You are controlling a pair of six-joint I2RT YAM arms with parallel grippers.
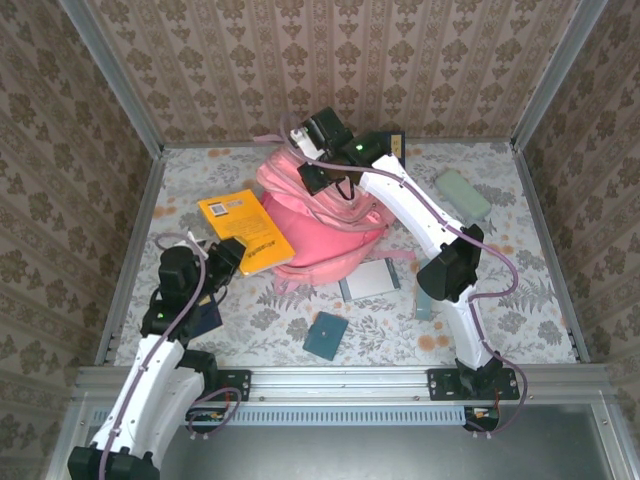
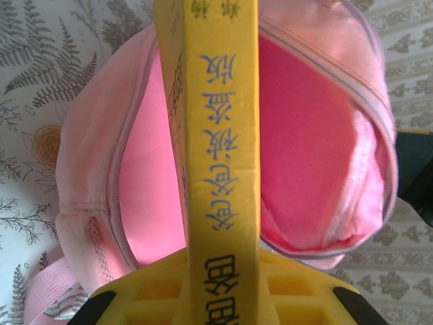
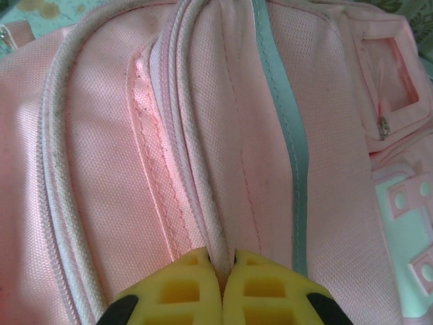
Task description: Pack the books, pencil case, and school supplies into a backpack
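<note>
The left jaws are clamping the orange-yellow book edge-on by its spine, aiming it at the pink backpack lying mid-tabletop, probably to slide it inside. The right jaws are pinching fully closed on its corded rim, seemingly propping the mouth open.

Orange-yellow book at open pink backpack

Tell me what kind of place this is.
Probably a staged robot test booth, not a real room: wallpapered panels in metal framing box in a floral table, with a left arm and right arm bolted to its near rail.
</note>
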